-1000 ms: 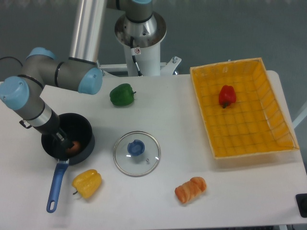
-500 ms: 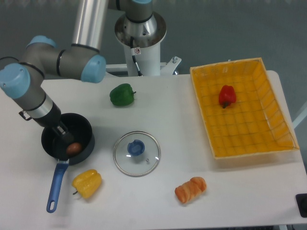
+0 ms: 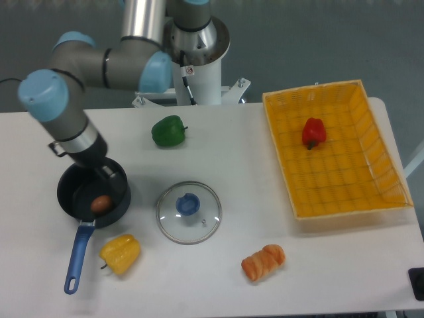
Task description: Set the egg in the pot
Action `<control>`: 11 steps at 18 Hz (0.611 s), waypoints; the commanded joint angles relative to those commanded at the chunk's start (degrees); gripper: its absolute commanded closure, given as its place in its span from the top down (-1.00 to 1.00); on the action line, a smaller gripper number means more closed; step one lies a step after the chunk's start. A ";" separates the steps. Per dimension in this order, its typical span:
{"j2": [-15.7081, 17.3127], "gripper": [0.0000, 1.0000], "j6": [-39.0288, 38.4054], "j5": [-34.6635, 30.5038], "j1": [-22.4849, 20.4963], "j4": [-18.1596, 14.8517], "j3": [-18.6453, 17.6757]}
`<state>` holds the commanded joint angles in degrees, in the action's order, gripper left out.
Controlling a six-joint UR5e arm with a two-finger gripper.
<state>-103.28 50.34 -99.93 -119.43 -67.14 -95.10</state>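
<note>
Egg (image 3: 101, 203) sits inside the pot (image 3: 74, 199) at table's left, apart from the gripper (image 3: 108, 174), which hangs over the pot's upper right rim. You can't tell from this angle whether the fingers are spread or closed; the wrist hides them, but nothing is visibly held. By the look of it, the placing is done: egg rests on the pot floor, clear of the arm. What's left for you, at most, is pulling the arm away w/o clipping the rim.

Moving right: yellow pepper (image 3: 120, 254) lies just below the pot beside its blue handle; green pepper (image 3: 168, 131) sits nearer the robot base; glass lid (image 3: 189, 212) lies flat at centre, off the pot. Croissant-like bread (image 3: 263, 262) is toward the front edge. Yellow basket (image 3: 371, 192) at far right holds a red pepper (image 3: 313, 132).
</note>
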 joint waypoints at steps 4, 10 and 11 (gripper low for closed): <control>2.03 0.87 8.70 1.76 -7.56 -1.06 0.00; 2.03 1.00 20.48 4.38 -17.58 -0.97 1.14; 2.03 1.00 22.50 5.44 -19.25 -1.06 1.32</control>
<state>-101.25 72.84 -94.49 -138.67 -68.20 -93.78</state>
